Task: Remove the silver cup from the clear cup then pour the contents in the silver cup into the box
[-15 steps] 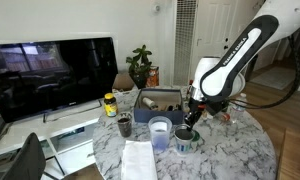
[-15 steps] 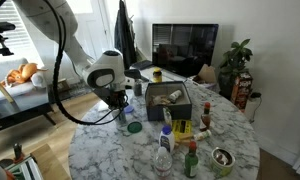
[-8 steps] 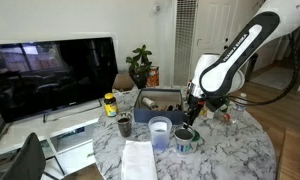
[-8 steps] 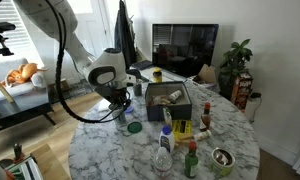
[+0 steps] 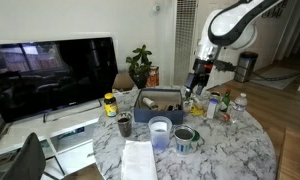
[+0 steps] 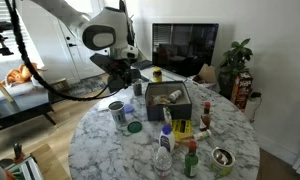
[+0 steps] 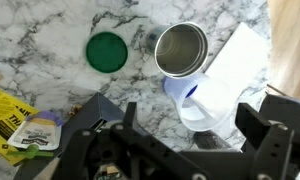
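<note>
The silver cup (image 7: 180, 50) stands upright on the marble table, its dark inside showing, and appears again in an exterior view (image 5: 186, 140). Right beside it is the clear cup (image 7: 204, 102), a bluish tumbler (image 5: 160, 131). The blue-grey box (image 5: 150, 113) sits behind them toward the table's far side, and its wall (image 6: 176, 112) has items inside. My gripper (image 7: 194, 128) hangs high above both cups, open and holding nothing. In both exterior views it (image 5: 198, 76) is raised well off the table (image 6: 123, 66).
A green lid (image 7: 106, 51) lies left of the silver cup, white paper (image 7: 240, 55) to its right. A small dark cup (image 5: 124, 126), a water bottle (image 5: 239, 103), sauce bottles (image 6: 191, 160) and a tin (image 6: 222, 158) crowd the table. A TV (image 5: 50, 75) stands beyond.
The gripper was down at the silver cup and shut on it. It has opened, left the cup standing on the table and risen high above it.
</note>
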Available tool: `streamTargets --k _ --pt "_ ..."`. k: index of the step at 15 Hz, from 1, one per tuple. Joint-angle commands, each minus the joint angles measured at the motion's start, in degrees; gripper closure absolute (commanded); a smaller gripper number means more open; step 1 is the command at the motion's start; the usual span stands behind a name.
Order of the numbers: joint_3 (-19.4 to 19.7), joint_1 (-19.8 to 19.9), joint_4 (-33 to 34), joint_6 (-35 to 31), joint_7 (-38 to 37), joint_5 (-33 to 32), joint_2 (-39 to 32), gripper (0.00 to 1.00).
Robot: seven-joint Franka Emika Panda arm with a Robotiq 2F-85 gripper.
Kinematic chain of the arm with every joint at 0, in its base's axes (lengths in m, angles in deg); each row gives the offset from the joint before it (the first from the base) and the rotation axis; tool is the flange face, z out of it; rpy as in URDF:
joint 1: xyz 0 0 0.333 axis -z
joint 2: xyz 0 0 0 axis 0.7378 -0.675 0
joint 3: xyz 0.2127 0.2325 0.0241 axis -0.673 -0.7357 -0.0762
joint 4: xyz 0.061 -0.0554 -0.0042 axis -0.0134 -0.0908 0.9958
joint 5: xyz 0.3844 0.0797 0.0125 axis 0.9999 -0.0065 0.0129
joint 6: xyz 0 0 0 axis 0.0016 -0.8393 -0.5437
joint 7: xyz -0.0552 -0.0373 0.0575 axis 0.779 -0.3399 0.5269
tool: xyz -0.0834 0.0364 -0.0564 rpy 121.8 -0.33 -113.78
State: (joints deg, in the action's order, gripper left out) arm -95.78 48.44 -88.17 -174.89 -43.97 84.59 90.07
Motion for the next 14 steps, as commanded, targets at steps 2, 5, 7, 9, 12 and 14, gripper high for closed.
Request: streamTargets --k 2,5,7,9,12,14 --pt "3.6 -1.3 6.2 15.5 -13.3 -0.3 8.6 0.0" --pt "2.9 -1.4 10.6 19.6 -21.6 -1.8 9.7 0.0" --pt "2.3 -1.5 12.8 20.7 -25.5 -2.7 9.4 0.0" --pt "3.4 -2.1 12.0 19.1 -21.8 -1.2 9.8 0.0" --pt "3.6 -2.1 12.0 19.1 -21.8 -1.2 9.6 0.0" --pt "3.7 -2.1 12.0 19.1 -21.7 -1.2 9.5 0.0"
